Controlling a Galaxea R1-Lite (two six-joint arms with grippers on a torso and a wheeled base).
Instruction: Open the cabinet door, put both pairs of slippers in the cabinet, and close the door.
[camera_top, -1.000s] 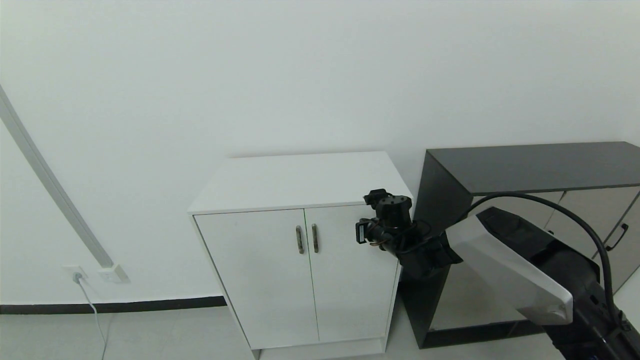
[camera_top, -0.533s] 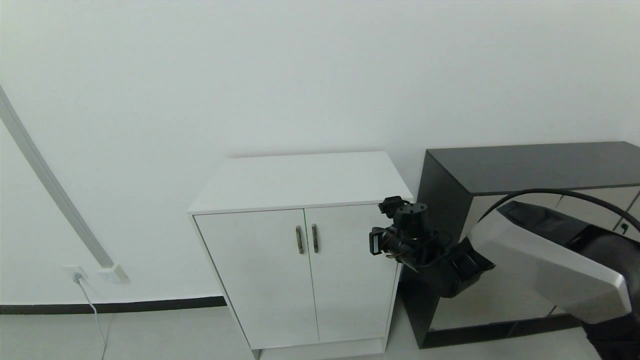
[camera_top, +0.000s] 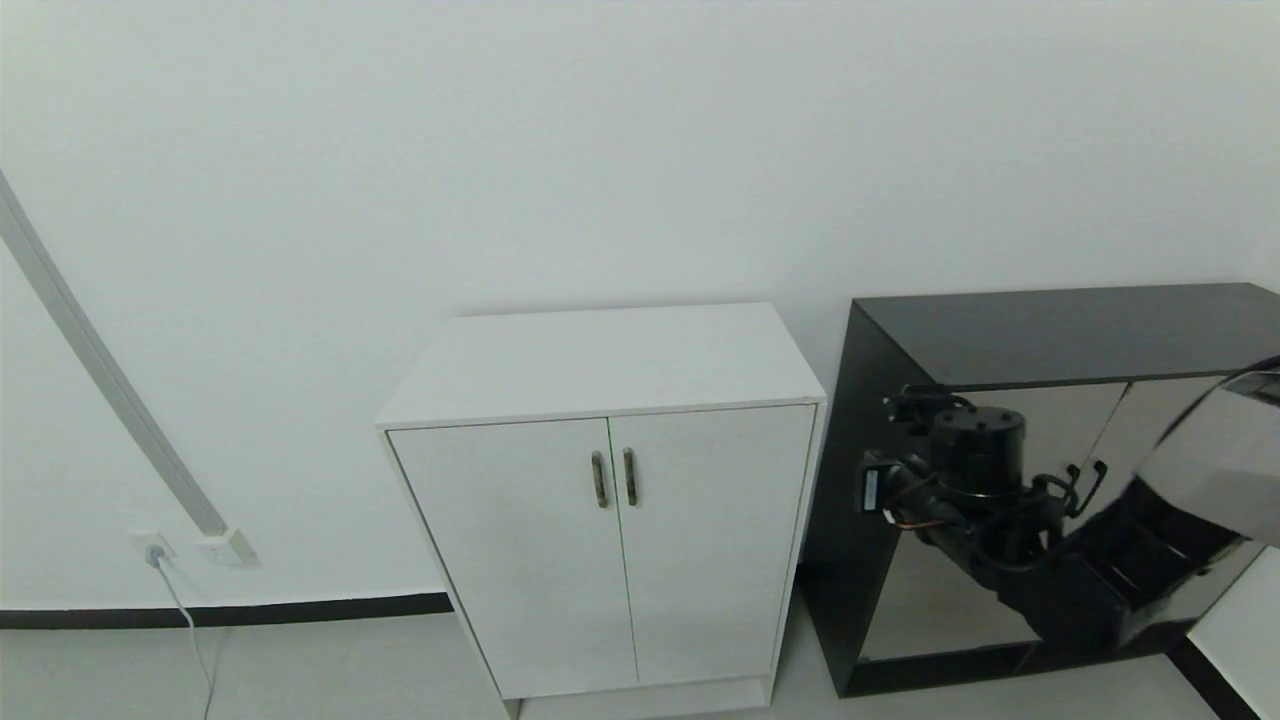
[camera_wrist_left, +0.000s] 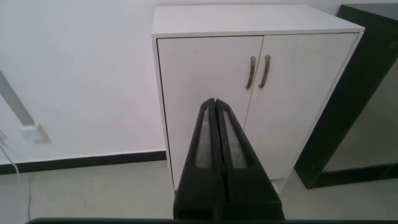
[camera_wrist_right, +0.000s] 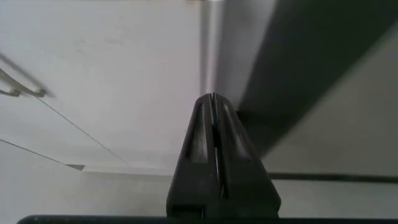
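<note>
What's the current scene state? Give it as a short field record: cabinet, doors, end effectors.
target: white cabinet, against the wall
doors: both shut
handles: two vertical bars at the centre seam, not held
left end effector: shut, empty, back from the cabinet, facing its doors
right end effector: shut, empty, before the black cabinet
beside: wall socket to the left, low
stage: door closed again

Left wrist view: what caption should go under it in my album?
Shut fingers hover in front of the closed white cabinet.
</note>
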